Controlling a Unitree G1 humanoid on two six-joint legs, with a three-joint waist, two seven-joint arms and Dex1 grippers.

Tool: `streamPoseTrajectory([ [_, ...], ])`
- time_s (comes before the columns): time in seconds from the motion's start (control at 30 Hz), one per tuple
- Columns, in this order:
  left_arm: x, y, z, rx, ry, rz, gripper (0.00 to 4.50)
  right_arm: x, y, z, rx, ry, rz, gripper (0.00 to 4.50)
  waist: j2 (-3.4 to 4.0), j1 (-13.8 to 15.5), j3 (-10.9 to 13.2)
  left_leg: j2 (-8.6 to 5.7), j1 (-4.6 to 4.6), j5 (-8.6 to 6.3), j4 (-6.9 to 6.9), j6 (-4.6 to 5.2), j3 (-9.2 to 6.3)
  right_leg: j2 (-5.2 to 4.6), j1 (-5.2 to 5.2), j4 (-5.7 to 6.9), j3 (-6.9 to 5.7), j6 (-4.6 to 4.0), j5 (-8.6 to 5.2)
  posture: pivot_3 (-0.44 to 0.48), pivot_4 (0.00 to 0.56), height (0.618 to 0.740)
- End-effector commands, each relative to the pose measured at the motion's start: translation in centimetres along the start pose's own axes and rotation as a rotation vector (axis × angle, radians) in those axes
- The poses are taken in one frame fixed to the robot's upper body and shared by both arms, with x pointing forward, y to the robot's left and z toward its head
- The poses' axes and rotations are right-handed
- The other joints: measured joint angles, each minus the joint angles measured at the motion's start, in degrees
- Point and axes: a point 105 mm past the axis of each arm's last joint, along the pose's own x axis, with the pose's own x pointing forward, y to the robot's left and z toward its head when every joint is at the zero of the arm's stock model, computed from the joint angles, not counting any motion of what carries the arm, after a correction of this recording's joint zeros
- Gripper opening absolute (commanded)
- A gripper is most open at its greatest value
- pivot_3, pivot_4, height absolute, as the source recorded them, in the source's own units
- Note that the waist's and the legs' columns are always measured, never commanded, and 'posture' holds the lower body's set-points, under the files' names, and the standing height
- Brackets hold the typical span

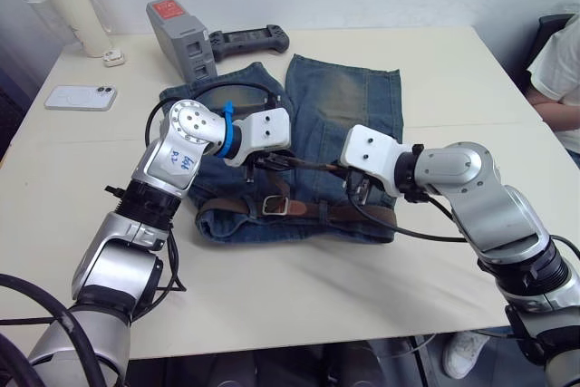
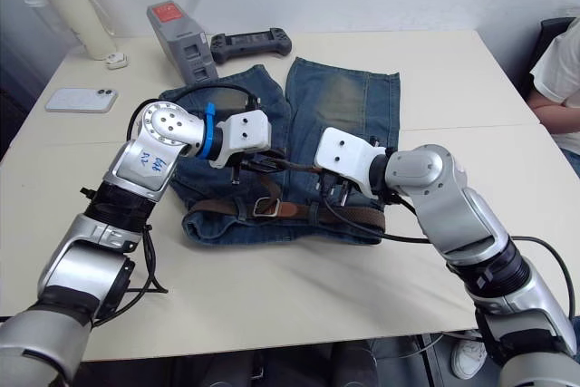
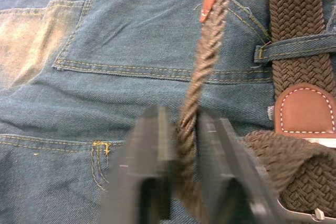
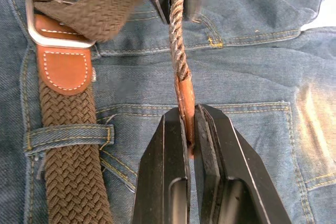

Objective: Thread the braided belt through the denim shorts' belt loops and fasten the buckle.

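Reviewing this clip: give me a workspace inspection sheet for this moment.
Surface: pale table, shorts spread on it.
Job's things: braided belt runs under a belt loop of the denim shorts; strap passes through the buckle; free end held above the denim.
Clutter: bottle, phone, grey battery pack, black controller.
Grippers: left gripper shut on the braid; right gripper shut on the leather tip.
Cables: black cable by the right arm.
Surroundings: a seated person at the table's edge.
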Motion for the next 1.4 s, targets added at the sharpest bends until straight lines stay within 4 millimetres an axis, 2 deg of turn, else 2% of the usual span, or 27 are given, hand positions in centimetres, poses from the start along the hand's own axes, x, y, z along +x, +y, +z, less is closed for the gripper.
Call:
streamPoseTrajectory([
  [0.03,-0.6,0.6,1.0,0.042,-0.015,0.027,0.09,-0.7,-0.2,1.2,-0.036,-0.037,-0.016,0.0,0.0,0.0,0.0,0.0,0.0,0.0,0.0,0.0,0.0,0.0,0.0,0.0,0.0,0.0,0.0,0.0,0.15,0.664],
  [0.13,-0.8,1.1,1.3,0.015,-0.045,0.057,0.09,-0.7,-0.5,1.6,-0.015,-0.072,-0.041,0.0,0.0,0.0,0.0,0.0,0.0,0.0,0.0,0.0,0.0,0.0,0.0,0.0,0.0,0.0,0.0,0.0,0.15,0.664],
  [0.2,-1.0,1.4,1.2,-0.002,-0.049,0.082,0.0,-0.9,-0.8,2.0,0.041,-0.113,-0.063,0.86,0.0,0.0,0.0,0.0,0.0,0.0,0.0,0.0,0.0,0.0,0.0,0.0,0.0,0.0,0.0,0.0,0.15,0.664],
  [0.23,-1.0,1.5,1.2,-0.008,-0.051,0.09,0.0,-1.0,-0.8,2.1,0.059,-0.124,-0.064,1.07,0.0,0.01,0.0,0.0,0.0,0.0,0.0,0.0,0.0,0.0,0.0,0.0,0.0,0.0,0.0,0.0,0.15,0.664],
  [0.3,-1.2,1.5,1.0,-0.061,-0.07,0.107,0.0,-1.3,-0.9,2.4,0.066,-0.143,-0.067,2.0,0.0,0.01,0.0,0.0,0.0,0.0,0.0,0.0,-0.01,0.0,0.0,0.01,0.0,0.0,0.0,0.0,0.15,0.664],
  [0.33,-1.3,1.5,0.9,-0.078,-0.075,0.112,0.0,-1.5,-1.0,2.5,0.063,-0.149,-0.072,2.29,0.0,0.0,0.0,0.0,0.0,0.0,0.0,0.0,-0.02,0.0,0.0,0.01,-0.01,0.0,0.0,0.0,0.15,0.664],
  [0.43,-1.7,1.2,0.4,-0.237,-0.129,0.155,0.0,-2.5,-1.4,2.5,0.054,-0.156,-0.096,3.63,0.0,-0.01,0.0,0.0,-0.01,0.0,0.0,0.0,-0.02,0.0,0.0,0.01,0.0,0.0,0.0,0.0,0.15,0.664],
  [0.5,-1.9,0.5,-0.5,-0.311,-0.125,0.17,0.0,-3.1,-0.9,2.1,0.039,-0.147,-0.083,4.44,0.0,0.0,0.0,0.0,0.0,0.0,-0.01,0.0,-0.04,0.0,0.0,0.01,0.0,0.0,0.0,0.0,0.15,0.664],
  [0.67,-2.6,-0.3,-2.3,-0.345,-0.062,0.2,0.0,-2.8,2.1,1.5,0.049,-0.141,0.021,4.44,0.0,0.04,0.0,0.01,0.0,0.0,0.01,0.0,-0.04,0.01,0.01,0.02,0.0,0.0,0.0,0.0,0.15,0.664],
  [0.8,-3.1,0.1,-2.9,-0.341,-0.033,0.233,0.0,-0.3,4.2,0.6,0.032,-0.152,0.002,4.44,-0.01,0.04,-0.01,0.01,0.01,0.0,0.03,0.0,-0.04,0.0,0.03,0.03,0.0,0.0,0.0,0.0,0.15,0.664],
  [0.87,-3.2,0.3,-3.0,-0.338,-0.022,0.242,0.0,0.9,5.1,0.9,0.052,-0.176,-0.003,4.44,-0.01,0.01,-0.01,0.0,0.01,0.0,0.03,0.0,-0.03,0.0,0.02,0.04,0.01,0.0,0.0,0.0,0.15,0.664],
  [1.03,-3.3,0.5,-3.2,-0.336,-0.015,0.248,0.0,2.4,7.6,1.1,0.028,-0.173,0.052,4.44,-0.01,0.0,0.0,0.0,0.0,0.0,0.04,0.0,-0.03,-0.01,0.01,0.05,0.01,0.0,0.0,0.0,0.15,0.664],
  [1.17,-3.3,0.6,-3.1,-0.33,-0.017,0.248,0.0,3.2,7.2,0.5,-0.006,-0.142,0.006,4.44,-0.01,0.08,0.0,0.0,0.0,0.0,0.08,0.0,-0.04,-0.01,0.02,0.06,0.01,0.0,0.0,0.0,0.15,0.664],
  [1.4,-3.3,0.6,-3.3,-0.316,-0.007,0.239,0.0,3.3,6.1,0.2,-0.065,-0.121,-0.056,4.44,-0.01,0.01,0.0,0.01,0.0,0.0,0.1,0.0,-0.04,-0.01,0.01,0.09,0.01,0.0,0.0,0.0,0.15,0.664],
])
